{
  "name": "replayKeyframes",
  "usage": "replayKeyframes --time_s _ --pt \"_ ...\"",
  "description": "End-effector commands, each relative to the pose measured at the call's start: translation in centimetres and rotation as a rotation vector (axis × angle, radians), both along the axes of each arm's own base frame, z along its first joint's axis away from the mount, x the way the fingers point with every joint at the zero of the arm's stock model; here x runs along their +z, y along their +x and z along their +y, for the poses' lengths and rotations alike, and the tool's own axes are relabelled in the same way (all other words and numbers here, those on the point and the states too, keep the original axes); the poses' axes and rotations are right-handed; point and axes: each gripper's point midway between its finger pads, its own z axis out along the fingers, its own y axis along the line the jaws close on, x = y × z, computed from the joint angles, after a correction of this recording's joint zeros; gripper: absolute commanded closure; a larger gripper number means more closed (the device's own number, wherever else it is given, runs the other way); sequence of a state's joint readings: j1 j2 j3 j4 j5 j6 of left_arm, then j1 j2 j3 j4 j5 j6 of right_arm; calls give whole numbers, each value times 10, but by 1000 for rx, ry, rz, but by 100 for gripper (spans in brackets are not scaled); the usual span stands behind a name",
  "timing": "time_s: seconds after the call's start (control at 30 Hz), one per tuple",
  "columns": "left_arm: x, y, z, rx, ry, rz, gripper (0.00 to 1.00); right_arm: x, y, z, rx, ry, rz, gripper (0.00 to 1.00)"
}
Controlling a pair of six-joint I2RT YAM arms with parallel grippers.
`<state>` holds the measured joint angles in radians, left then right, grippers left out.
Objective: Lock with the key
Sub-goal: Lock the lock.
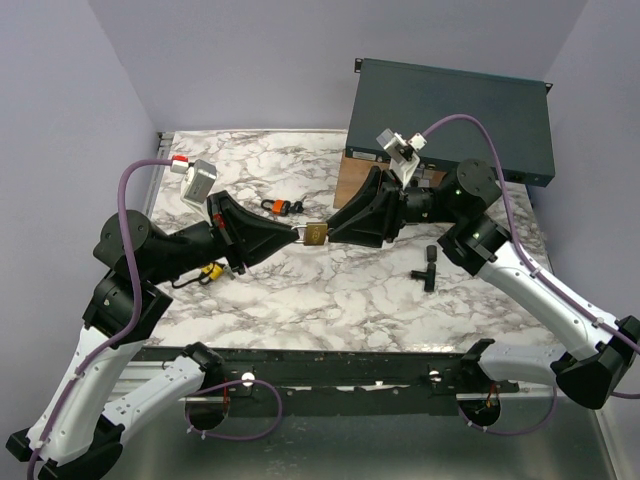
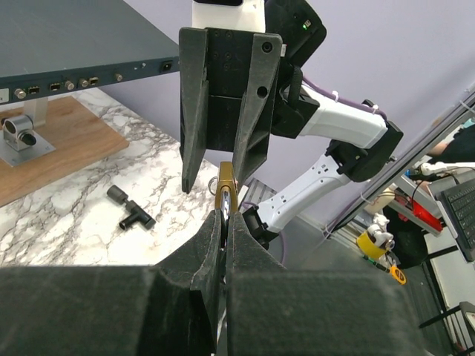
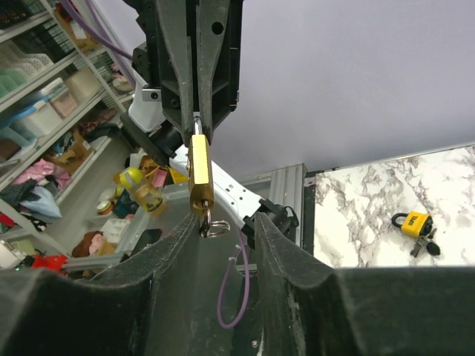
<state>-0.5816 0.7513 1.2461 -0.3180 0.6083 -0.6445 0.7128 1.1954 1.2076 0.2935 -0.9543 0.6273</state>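
Half done at most, by the look of things. Already lifted and steadied: brass padlock (image 1: 315, 235) held off the marble table (image 1: 330, 300) at the centre of the top view, pinched by its shackle end in the left gripper (image 2: 223, 222), fingers pressed fully together. Cannot tell whether pushed home or not, with the shackle buried between those fingers. Seen from the right wrist hanging down from upper centre, with a key ring (image 3: 212, 226) dangling under the body; key itself too hidden to confirm, probably seated in the keyway. Straddled on both sides by the right gripper (image 2: 211, 182), jaws partway apart and, as far as visible, gripping nothing yet. Left to do, judging from this: close on the key, turn it, draw it out. Lying unused at the lower right of that wrist view: 1 yellow padlock (image 3: 413, 222).
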Motion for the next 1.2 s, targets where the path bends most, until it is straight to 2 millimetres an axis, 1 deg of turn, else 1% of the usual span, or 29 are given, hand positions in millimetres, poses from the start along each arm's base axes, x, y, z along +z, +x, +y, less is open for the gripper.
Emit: replayKeyframes --time_s 0.0,0.1,0.23,0.37,0.47,0.57,0.87,1.17 --pt "12 -4 1 -13 -29 -36 100 13 -6 0 -10 17 -26 64" --pt "12 -3 1 -12 -28 -33 100 14 -10 2 0 16 -28 69" --pt "12 -2 0 -11 -28 -27 100 14 -10 2 -14 12 -27 73" --pt "10 -1 -1 -14 -25 -21 100 16 -11 0 -22 15 -28 81" --pt "8 1 -1 -10 -23 -15 100 17 -11 -1 -30 15 -29 89" --pt "8 2 0 -1 -22 -12 100 18 -11 -1 -35 18 -29 99" --pt "10 8 7 66 -25 -22 100 13 -9 -3 -63 8 -31 99" --pt "16 3 11 64 -19 -67 100 8 -7 -10 -124 -16 -40 99"
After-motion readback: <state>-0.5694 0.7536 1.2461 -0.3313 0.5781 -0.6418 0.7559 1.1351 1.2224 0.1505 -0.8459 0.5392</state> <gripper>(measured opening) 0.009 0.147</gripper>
